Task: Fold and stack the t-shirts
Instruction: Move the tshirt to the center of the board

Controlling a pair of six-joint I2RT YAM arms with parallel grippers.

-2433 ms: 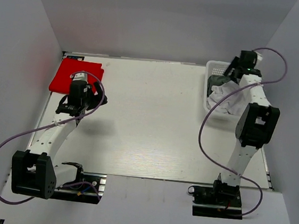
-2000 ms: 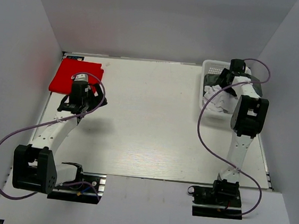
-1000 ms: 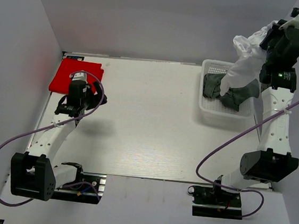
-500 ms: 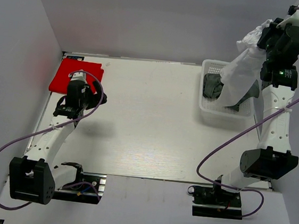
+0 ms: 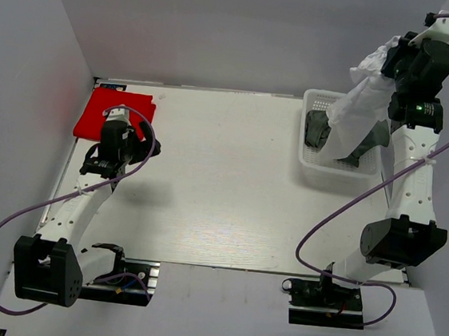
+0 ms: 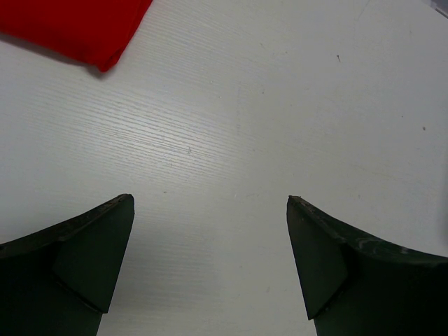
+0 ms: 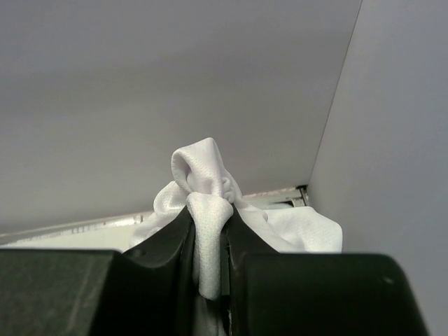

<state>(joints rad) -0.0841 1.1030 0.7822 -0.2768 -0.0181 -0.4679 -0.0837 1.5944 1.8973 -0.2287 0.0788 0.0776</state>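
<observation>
High above the back right corner, my right gripper (image 5: 390,59) (image 7: 209,218) is shut on a bunch of the white t-shirt (image 5: 357,110) (image 7: 203,171), which hangs down over the white lattice basket (image 5: 338,168). A dark grey-green t-shirt (image 5: 318,130) lies crumpled in that basket. The red t-shirt (image 5: 115,113) (image 6: 77,28) lies folded flat at the back left corner of the table. My left gripper (image 5: 141,145) (image 6: 210,210) hovers just in front of it, open, with only bare tabletop between its fingers.
Grey walls enclose the table on the left, back and right. The white wooden tabletop (image 5: 223,184) stretches between the two arms. Purple cables loop from both arms near their bases.
My right arm dipped into the basket, closed on the white t-shirt and rose high with it; over the last half second the cloth has swung slightly. The left arm has barely moved.
</observation>
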